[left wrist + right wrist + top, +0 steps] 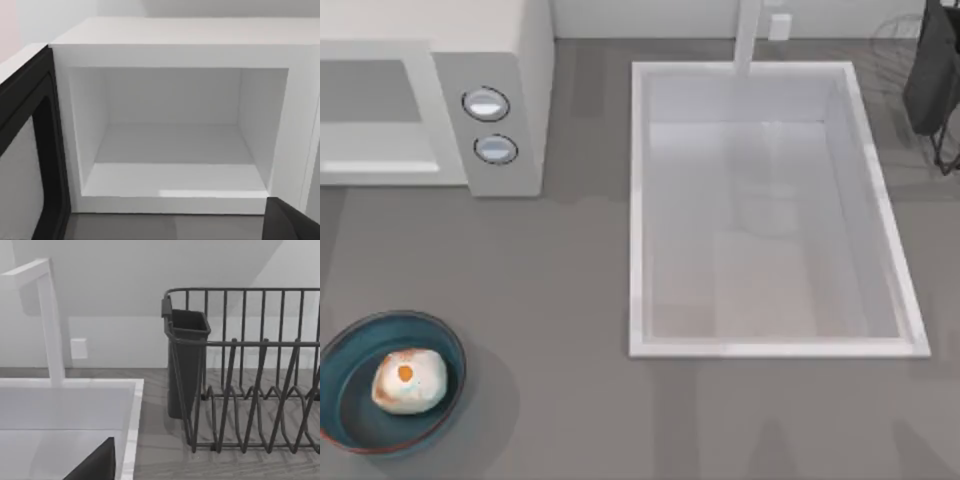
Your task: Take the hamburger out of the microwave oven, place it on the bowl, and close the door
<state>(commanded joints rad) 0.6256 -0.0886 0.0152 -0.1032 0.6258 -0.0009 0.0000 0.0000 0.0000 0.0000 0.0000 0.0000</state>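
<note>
Already plated: bun in bowl, door open

Item one, bowl point(350, 350), front left of the table, holds the hamburger point(409, 381), so the transfer looks done. Item two, microwave point(510, 90), back left; the left wrist view faces its empty cavity point(172, 145), door point(30, 150) swung open beside it, likely lined up for closing. Item three, sink point(640, 200), centre-right. Item four, rack point(250, 370), far right. Finger state of both grippers: cannot tell.
</note>
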